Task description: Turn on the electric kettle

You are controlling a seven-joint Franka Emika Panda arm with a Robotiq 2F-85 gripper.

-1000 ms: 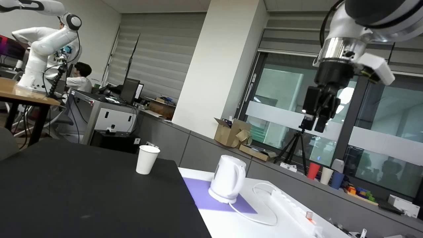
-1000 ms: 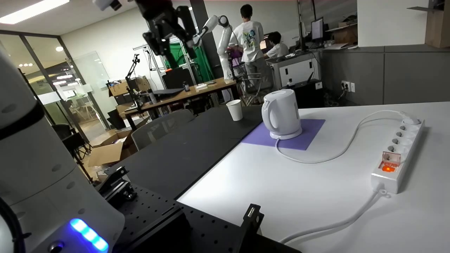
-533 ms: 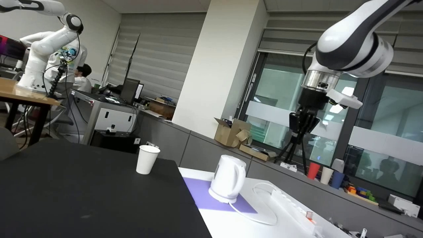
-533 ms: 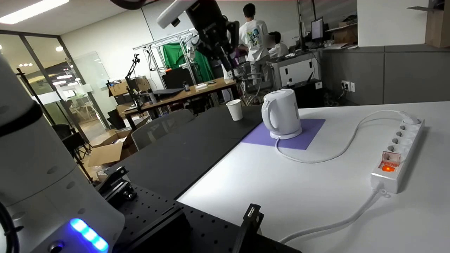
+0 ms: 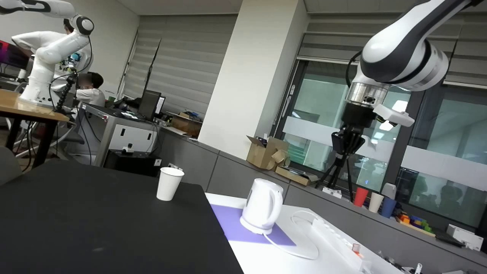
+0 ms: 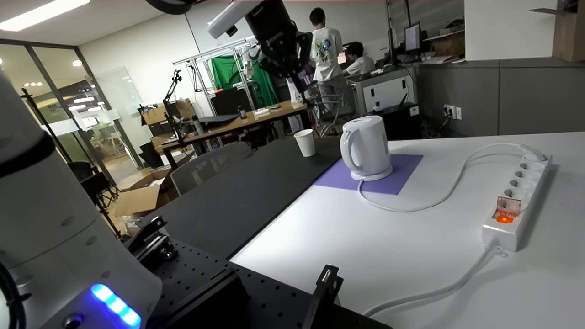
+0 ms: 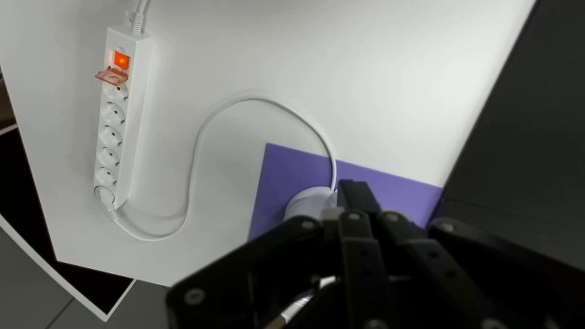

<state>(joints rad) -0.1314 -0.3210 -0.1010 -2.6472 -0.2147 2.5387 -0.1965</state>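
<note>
While the gripper (image 6: pixel 300 84) hangs tips-down, well above tbl height, in both exterior views, its fingers (image 7: pixel 358 198) are tog. at the tips, i.e. jaws narrow. Kettle (image 6: pixel 372 141) stands upright on a purple mat (image 6: pixel 403 169) on the white tbl (image 6: pixel 347 237), well apart from the gripper, w/ its handle (image 6: pixel 345 153) at one side; in the wrist view the fingers hide most of it & only part of the rounded white body shows. Can't tell if the kettle is on. White cord (image 7: pixel 256 97) runs from the kettle's foot, loops over the tbl & ends in a plug (image 7: pixel 106 195) seated at one end of a pwr strip (image 7: pixel 128 123); the strip's red switch (image 7: pixel 121 60) is lit, w/ its see-thru reddish cover (image 7: pixel 112 76) flipped up. Paper cup (image 6: pixel 305 144), white, stands upright on the black tbl (image 6: pixel 237 196) adj. to the white one, near the kettle but apart from it. Bkgd, in an exterior view: standing person (image 6: pixel 326 52) in a white tee, w/ a seated person (image 6: pixel 362 65) nearby. Also in an exterior view: another robot arm (image 5: pixel 61 45) on a wooden tbl (image 5: pixel 15 104), plus a red cup (image 5: pixel 360 196), a cream cup (image 5: pixel 376 202) & a blue cup (image 5: pixel 388 207) side by side.
</note>
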